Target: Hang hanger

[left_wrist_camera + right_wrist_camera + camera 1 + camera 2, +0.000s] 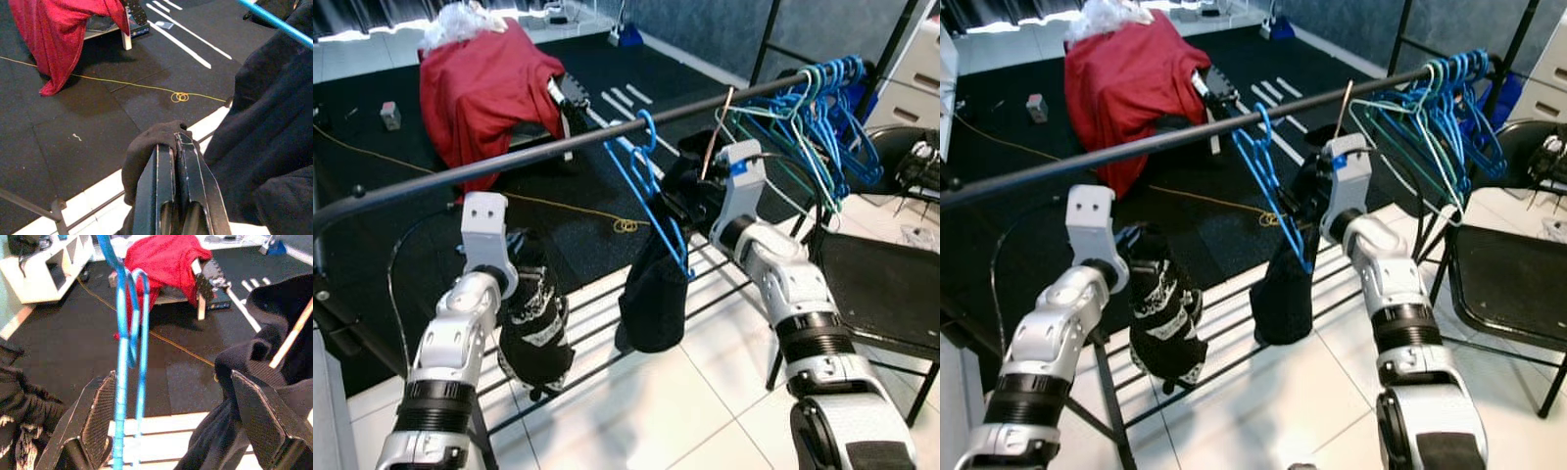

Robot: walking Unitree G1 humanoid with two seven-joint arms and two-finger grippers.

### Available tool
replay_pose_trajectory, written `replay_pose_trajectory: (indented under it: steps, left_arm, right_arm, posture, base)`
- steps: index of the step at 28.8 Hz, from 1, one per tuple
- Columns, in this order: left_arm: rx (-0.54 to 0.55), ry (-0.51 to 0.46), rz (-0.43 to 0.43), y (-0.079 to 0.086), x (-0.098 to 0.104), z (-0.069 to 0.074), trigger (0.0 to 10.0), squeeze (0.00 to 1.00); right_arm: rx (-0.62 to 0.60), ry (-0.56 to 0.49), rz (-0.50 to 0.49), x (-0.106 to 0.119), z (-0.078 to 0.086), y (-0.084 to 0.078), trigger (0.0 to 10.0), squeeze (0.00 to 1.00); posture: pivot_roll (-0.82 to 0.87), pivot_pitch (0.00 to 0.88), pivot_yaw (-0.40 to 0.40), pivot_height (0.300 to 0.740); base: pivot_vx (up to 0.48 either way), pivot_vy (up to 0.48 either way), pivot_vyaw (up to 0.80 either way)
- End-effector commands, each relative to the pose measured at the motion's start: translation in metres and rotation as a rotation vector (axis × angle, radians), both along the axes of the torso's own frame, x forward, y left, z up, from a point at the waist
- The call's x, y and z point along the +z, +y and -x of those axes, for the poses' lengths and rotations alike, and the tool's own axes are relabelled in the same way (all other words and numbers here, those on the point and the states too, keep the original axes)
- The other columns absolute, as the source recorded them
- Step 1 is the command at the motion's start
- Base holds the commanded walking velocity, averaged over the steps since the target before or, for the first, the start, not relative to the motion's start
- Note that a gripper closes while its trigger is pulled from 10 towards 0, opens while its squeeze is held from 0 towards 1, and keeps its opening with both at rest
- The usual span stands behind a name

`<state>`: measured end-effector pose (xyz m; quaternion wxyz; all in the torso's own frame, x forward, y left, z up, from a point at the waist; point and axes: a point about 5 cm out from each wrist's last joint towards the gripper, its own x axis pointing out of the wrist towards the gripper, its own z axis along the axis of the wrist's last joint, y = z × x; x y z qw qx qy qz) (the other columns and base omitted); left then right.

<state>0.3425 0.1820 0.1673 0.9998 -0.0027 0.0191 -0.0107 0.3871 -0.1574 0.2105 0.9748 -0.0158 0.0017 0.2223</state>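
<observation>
Hanger [651, 186] work looks close to done: the blue hanger's hook sits over the dark rail [509, 162], with its body hanging below and slanting toward five o'clock. The right gripper [181, 416] is just behind it, jaws released and spread wide, one pad beside the hanger's blue wires, which run past the inner face of that pad; whether they touch I cannot tell. A dark garment [656, 294] hangs below the hanger. My reading is that the hanging step is at its end, and the next move calls for drawing the right arm straight back toward six o'clock without snagging the wires or the cloth. The left gripper [178, 191] is lower, at about eight o'clock from the hanger, jaws clenched on a patterned dark garment [533, 323]. More hangers [822, 108] cluster at the rail's two o'clock end.
</observation>
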Motion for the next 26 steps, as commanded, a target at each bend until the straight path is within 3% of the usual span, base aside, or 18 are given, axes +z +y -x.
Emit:
replay_pose_trajectory:
  steps: [1,18,19,23,24,25,26]
  left_arm:
    - [0.007,-0.037,-0.005,0.002,0.007,0.000,10.0,0.00]
    - [0.025,-0.026,-0.019,0.007,0.008,-0.002,10.0,0.00]
    - [0.030,-0.021,-0.022,0.008,0.007,-0.001,10.0,0.00]
    - [0.033,-0.016,-0.025,0.009,0.006,-0.001,10.0,0.00]
    - [0.036,-0.015,-0.025,0.009,0.006,0.000,10.0,0.00]
    - [0.038,-0.013,-0.025,0.010,0.006,0.000,10.0,0.00]
    - [0.038,-0.013,-0.025,0.010,0.006,0.000,10.0,0.00]
  right_arm:
    - [0.013,-0.007,0.008,0.004,-0.002,0.001,10.0,0.00]
    - [0.090,0.020,0.040,0.006,-0.012,0.000,10.0,0.00]
    - [0.104,0.034,0.042,0.005,-0.014,0.000,7.7,0.00]
    - [0.113,0.049,0.043,0.004,-0.015,-0.001,7.7,0.00]
    - [0.115,0.054,0.048,0.004,-0.016,-0.002,2.9,0.00]
    - [0.116,0.059,0.055,0.004,-0.016,-0.003,1.6,0.00]
    - [0.116,0.059,0.055,0.004,-0.016,-0.003,1.6,0.00]
  posture:
    - [-0.09,0.106,-0.008,0.740]
    - [-0.08,0.121,-0.006,0.740]
    - [-0.08,0.123,-0.010,0.740]
    - [-0.08,0.123,-0.010,0.740]
    - [-0.08,0.125,-0.013,0.740]
    - [-0.08,0.126,-0.013,0.740]
    - [-0.08,0.126,-0.013,0.740]
  base:
    - [0.000,0.000,0.00]
    - [0.000,0.000,0.00]
    - [0.000,0.000,0.00]
    - [0.000,0.000,0.00]
    - [0.000,0.000,0.00]
    - [0.000,0.000,0.00]
    - [0.000,0.000,0.00]
